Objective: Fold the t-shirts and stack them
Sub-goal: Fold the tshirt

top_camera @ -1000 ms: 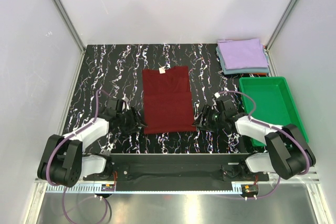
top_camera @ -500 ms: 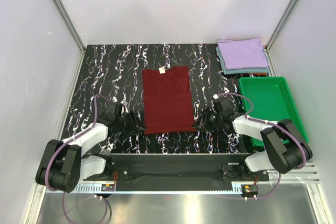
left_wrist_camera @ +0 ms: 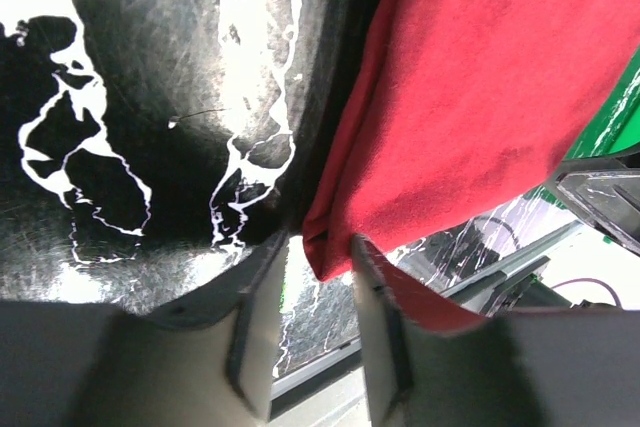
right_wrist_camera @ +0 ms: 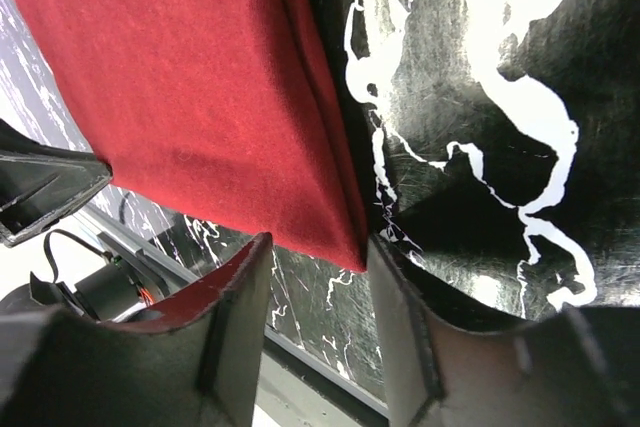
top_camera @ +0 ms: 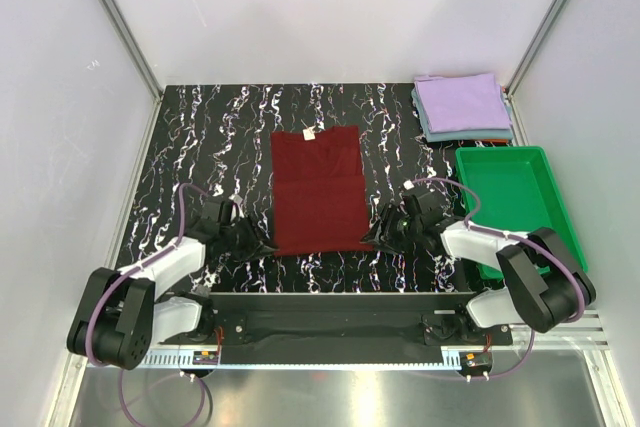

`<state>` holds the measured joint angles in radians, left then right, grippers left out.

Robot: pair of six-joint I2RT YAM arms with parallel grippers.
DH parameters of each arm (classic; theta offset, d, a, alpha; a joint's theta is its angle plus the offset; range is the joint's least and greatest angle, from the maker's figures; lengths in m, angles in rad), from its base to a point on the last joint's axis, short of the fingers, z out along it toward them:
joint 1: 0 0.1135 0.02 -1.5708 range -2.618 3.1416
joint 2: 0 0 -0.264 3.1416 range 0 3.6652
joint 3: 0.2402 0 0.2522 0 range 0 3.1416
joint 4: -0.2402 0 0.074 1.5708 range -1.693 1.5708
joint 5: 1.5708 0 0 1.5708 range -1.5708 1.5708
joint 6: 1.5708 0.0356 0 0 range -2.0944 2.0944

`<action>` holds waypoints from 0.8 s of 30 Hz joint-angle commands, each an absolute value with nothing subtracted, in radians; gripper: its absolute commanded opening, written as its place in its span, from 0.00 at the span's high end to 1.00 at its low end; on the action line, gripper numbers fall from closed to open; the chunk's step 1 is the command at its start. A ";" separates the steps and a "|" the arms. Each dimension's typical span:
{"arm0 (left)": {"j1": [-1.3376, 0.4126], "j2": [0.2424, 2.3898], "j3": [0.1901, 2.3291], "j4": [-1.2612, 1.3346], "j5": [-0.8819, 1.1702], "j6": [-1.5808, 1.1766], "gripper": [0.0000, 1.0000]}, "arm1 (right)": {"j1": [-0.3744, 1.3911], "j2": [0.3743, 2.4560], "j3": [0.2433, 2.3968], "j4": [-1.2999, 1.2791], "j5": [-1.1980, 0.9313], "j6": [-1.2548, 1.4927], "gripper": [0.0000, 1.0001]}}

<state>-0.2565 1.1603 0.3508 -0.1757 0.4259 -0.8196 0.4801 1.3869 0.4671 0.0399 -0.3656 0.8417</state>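
Top view: the maroon tee lies folded into a strip mid-table, collar far. The lavender tee sits on the grey-blue tee in the far right corner, behind the tray. The left gripper and right gripper are at its near corners.

Left wrist: the jaws stand apart, the near-left corner between them, unclamped.

Right wrist: the jaws are likewise apart around the near-right corner, which lies close to one finger.

Risk: a shallow bite could catch only the top layer, or one side could slip, skewing the next fold.
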 commanded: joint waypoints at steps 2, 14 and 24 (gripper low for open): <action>-0.264 1.187 0.319 -0.184 0.399 -0.808 0.75 | 0.499 1.436 0.448 -0.035 -0.293 0.848 0.53; -0.270 1.016 0.380 -0.325 0.411 -0.836 1.00 | 0.514 1.244 0.423 -0.150 -0.258 0.838 1.00; -0.279 0.939 0.536 -0.477 0.400 -0.822 1.00 | 0.545 1.079 0.511 -0.302 -0.206 0.838 1.00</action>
